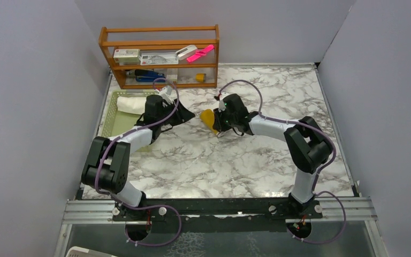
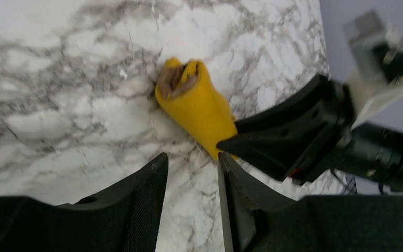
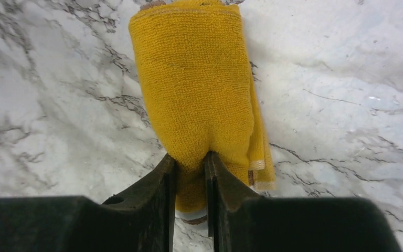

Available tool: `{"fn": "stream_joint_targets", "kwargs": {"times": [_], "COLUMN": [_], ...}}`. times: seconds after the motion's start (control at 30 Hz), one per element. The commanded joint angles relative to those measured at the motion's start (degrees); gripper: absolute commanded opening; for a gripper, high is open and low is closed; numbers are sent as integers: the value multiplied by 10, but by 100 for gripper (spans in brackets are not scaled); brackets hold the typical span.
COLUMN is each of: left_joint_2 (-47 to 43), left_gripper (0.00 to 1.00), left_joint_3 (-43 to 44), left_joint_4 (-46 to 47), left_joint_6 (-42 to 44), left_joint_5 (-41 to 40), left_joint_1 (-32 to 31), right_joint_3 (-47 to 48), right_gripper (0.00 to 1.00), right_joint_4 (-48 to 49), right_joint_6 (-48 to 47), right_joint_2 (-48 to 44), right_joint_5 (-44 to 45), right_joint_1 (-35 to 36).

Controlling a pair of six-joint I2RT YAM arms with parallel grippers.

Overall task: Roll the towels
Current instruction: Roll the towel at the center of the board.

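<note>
The green basket (image 1: 119,124) holds the rolled white towel (image 1: 130,104). The wooden shelf (image 1: 160,28) holds small boxes (image 1: 139,55). The yellow towel (image 3: 194,79) lies rolled on the marble worktop (image 1: 219,166), near the middle. The right claw (image 3: 190,163) pinches its end. The left claw (image 2: 191,165) is partly open and empty. Grey walls (image 1: 27,107) stand around.

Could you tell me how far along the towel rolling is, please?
Done: the white towel lies rolled in the green basket. In hand: the yellow towel, rolled on the table, pinched by the right pincer; left pincer open, empty. Left: probably placing it in the basket.
</note>
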Motion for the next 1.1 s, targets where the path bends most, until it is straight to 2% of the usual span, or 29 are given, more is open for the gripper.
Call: {"fn": "stream_joint_targets", "kwargs": {"times": [0.0, 0.23, 0.5, 0.73, 0.93, 1.07], "left_joint_2": [-13, 41, 123, 174, 186, 198], "left_gripper": [44, 54, 59, 59, 59, 59], "left_joint_3": [-55, -81, -30, -4, -6, -25], "left_joint_4": [-2, 79, 139, 169, 208, 274], "left_joint_6": [-21, -54, -57, -66, -98, -126], "left_joint_5": [-31, -51, -44, -50, -54, -53], "left_joint_1": [-34, -84, -110, -110, -110, -108], "right_joint_3": [-18, -41, -24, -18, -15, -17], "right_gripper": [16, 15, 15, 15, 16, 16], "right_joint_4": [-21, 64, 94, 90, 80, 92], "right_joint_6": [117, 199, 244, 241, 231, 238], "right_joint_2": [27, 73, 115, 127, 137, 145], "right_joint_5": [-237, -411, -501, -503, -501, -514], "right_joint_1": [-55, -120, -143, -147, -147, -147]}}
